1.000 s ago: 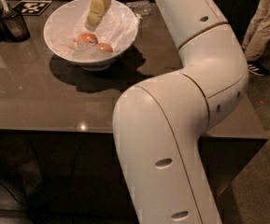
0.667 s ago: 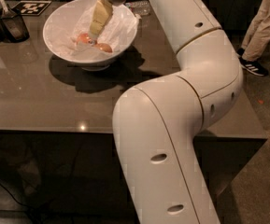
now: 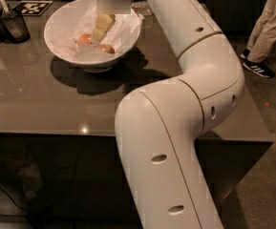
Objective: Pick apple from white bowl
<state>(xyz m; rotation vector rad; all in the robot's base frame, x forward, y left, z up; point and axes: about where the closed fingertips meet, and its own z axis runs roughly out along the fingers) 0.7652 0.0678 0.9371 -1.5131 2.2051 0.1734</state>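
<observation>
The gripper is held low over the white bowl, open or closed cannot be told, while the apple is left unlifted below it.

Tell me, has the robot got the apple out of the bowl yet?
Not yet. Done: the gripper is down over the white bowl, above the two fruits. In hand: it seems to be lining up on the apple, which lies on the crumpled paper near a paler apple. Left: grab the apple and lift it out over the rim.
</observation>
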